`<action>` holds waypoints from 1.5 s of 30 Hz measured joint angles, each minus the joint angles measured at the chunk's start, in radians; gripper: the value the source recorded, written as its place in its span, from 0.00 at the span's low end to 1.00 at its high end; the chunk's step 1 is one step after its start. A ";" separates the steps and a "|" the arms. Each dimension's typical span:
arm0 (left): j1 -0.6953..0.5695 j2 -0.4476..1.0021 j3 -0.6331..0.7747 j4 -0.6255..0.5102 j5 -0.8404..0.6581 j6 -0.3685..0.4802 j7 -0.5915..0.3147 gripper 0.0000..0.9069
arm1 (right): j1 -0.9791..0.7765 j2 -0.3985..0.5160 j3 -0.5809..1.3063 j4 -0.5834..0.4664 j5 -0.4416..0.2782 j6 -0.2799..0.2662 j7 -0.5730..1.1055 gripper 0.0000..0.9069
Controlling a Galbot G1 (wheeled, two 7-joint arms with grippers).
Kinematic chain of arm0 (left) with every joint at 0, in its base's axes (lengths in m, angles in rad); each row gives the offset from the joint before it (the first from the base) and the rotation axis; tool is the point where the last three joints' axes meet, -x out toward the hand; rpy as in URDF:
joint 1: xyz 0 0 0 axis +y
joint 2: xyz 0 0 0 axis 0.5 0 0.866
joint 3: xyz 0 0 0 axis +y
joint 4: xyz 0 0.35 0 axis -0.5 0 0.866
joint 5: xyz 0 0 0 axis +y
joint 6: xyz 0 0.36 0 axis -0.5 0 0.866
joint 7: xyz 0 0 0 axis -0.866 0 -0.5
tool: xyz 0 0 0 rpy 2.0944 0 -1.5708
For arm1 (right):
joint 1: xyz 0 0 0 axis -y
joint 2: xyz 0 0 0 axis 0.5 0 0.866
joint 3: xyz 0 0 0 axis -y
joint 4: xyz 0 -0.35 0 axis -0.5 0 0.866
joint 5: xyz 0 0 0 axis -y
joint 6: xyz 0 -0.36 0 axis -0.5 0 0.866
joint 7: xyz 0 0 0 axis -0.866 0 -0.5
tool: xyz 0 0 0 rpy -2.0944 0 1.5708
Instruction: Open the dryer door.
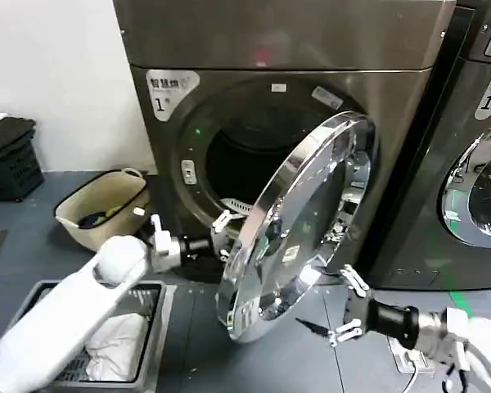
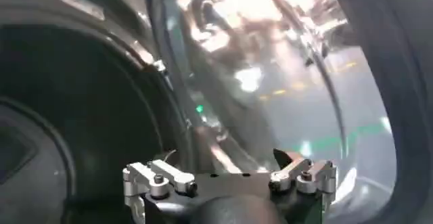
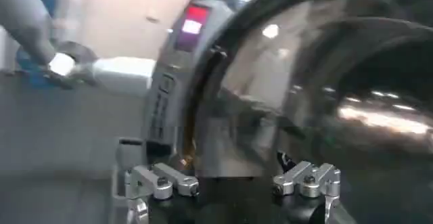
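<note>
The dryer door stands swung well open from the machine marked "1", its chrome ring tilted out over the floor and the dark drum opening exposed behind it. The left gripper reaches in at the door's inner edge, near the opening's lower rim, fingers spread and gripping nothing. The right gripper sits just beside the door's lower outer rim, also spread with nothing between its fingers.
</note>
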 joint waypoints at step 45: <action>-0.141 -0.386 0.176 0.183 0.126 -0.037 -0.085 1.00 | -0.514 0.778 0.733 -0.054 -0.350 0.064 0.632 1.00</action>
